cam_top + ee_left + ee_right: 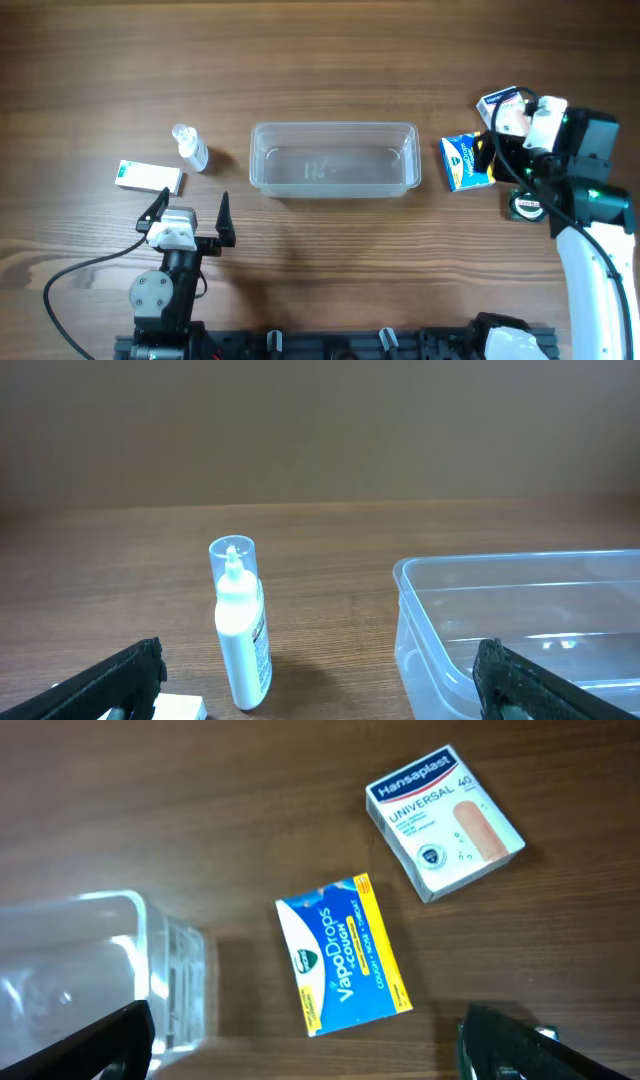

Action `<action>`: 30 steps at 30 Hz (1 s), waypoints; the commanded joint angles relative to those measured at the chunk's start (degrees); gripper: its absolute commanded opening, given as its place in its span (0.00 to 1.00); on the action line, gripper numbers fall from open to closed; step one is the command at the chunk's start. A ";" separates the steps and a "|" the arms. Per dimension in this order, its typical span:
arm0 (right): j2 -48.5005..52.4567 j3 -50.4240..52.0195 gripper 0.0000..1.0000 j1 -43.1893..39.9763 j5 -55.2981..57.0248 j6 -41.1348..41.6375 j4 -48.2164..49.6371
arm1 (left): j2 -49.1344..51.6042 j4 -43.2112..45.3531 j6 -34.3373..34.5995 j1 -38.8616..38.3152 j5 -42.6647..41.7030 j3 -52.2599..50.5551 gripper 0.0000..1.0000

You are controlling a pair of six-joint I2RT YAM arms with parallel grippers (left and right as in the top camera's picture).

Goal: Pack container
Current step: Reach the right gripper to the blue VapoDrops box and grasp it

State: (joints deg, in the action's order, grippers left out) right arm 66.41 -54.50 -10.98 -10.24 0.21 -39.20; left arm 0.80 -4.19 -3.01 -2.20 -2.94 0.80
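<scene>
Left end effector [190, 208] apart | right end effector [305, 1038] apart | container [334, 180] between, untouched

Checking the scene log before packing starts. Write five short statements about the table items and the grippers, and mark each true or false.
1. The container has nothing in it. True.
2. The bottle lies inside the container. False: it stands upright on the table, left of the container.
3. The blue VapoDrops box lies flat on the table beside the container. True.
4. The right gripper is shut on the Hansaplast box. False: it is open and empty, and that box lies on the table.
5. The left gripper is open and holds nothing. True.
</scene>
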 commanded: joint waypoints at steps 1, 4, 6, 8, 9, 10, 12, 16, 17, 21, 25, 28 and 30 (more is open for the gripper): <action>4.63 -0.48 1.00 0.22 -0.59 -7.43 0.68 | -0.42 0.13 -1.27 -0.26 -0.66 -0.46 1.00; 8.94 -0.48 1.00 0.24 1.38 -9.18 2.45 | -0.42 0.13 -1.27 -0.26 -0.66 -0.46 1.00; 11.78 -0.50 1.00 0.24 0.52 -9.18 2.91 | -0.42 0.13 -1.27 -0.26 -0.66 -0.48 1.00; 14.51 -0.50 1.00 0.24 -2.01 -9.25 3.13 | -0.42 0.13 -1.27 -0.26 -0.66 -0.46 1.00; 16.44 -0.50 1.00 0.26 -2.75 -9.25 3.37 | -0.42 0.13 -1.27 -0.26 -0.66 -0.46 1.00; 17.62 -0.50 0.99 0.26 -2.75 -9.27 3.56 | -0.42 0.13 -1.27 -0.26 -0.66 -0.46 1.00; 20.22 -0.50 1.00 0.31 -2.75 -9.31 4.22 | -0.42 0.13 -1.27 -0.26 -0.66 -0.46 1.00; 22.97 -0.50 1.00 0.50 -2.73 -9.42 5.97 | -0.42 0.13 -1.27 -0.26 -0.66 -0.48 1.00; 23.34 -0.50 1.00 0.90 -2.75 -10.25 6.40 | -0.42 0.13 -1.27 -0.26 -0.66 -0.46 1.00; 23.78 -0.48 1.00 2.97 -1.66 -13.09 7.56 | -0.42 0.13 -1.27 -0.26 -0.66 -0.46 1.00; 24.48 -0.48 1.00 5.22 0.09 -15.87 9.31 | -0.42 0.13 -1.27 -0.26 -0.66 -0.48 1.00; 24.50 -0.50 1.00 5.73 -0.17 -16.52 10.49 | -0.42 0.13 -1.27 -0.26 -0.66 -0.46 1.00; 24.50 -0.50 1.00 5.73 -0.33 -16.48 11.43 | -0.42 0.13 -1.27 -0.26 -0.66 -0.48 1.00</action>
State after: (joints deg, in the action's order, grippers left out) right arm 90.06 -54.48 -5.43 -10.90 -14.61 -28.86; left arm 0.80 -4.19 -3.01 -2.20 -2.94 0.80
